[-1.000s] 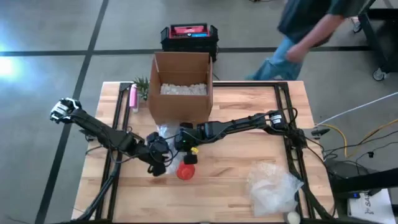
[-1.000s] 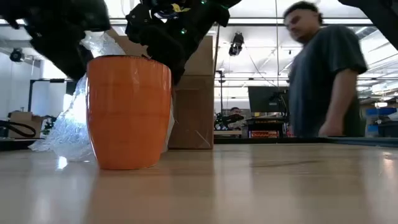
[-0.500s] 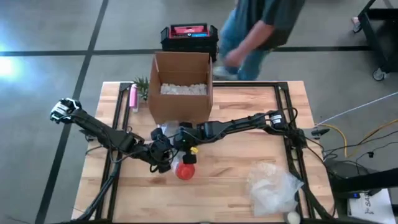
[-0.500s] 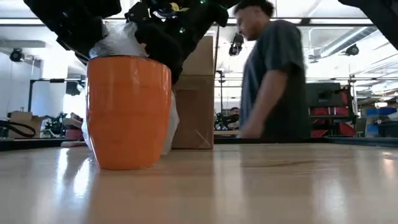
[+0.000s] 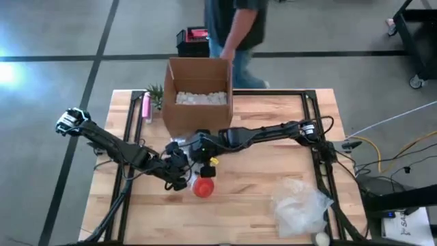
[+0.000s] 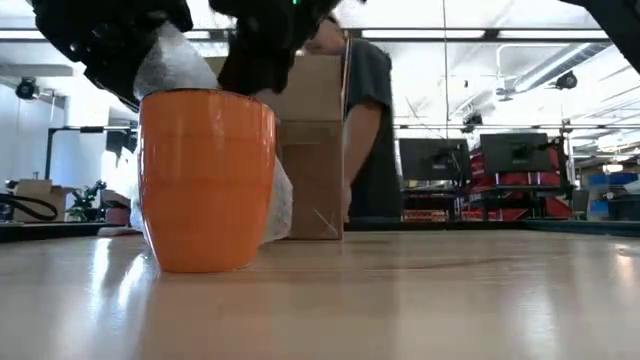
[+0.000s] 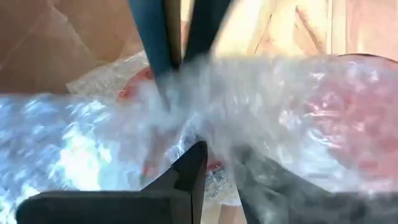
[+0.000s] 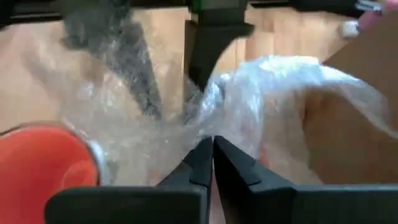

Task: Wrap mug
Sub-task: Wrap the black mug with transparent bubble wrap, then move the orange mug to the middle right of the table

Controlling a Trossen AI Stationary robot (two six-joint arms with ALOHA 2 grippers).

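On the wooden worktop [image 5: 259,198] stands one orange mug [image 5: 203,186], just before one cardboard box [image 5: 198,96]. Both hands, left hand [image 5: 179,173] and right hand [image 5: 199,154], are clenched on one bubble wrap sheet [image 8: 249,106] at its rim. One person [image 6: 365,130] stands beyond.

Glossy orange mug [image 6: 207,180], perhaps ceramic; clear crinkled bubble wrap [image 8: 267,106]; matt cardboard box [image 5: 198,96]; smooth wooden table [image 5: 273,137].

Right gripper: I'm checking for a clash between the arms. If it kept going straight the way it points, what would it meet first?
Probably the left gripper, straight ahead through the bubble wrap the right gripper pinches; depth is unclear.
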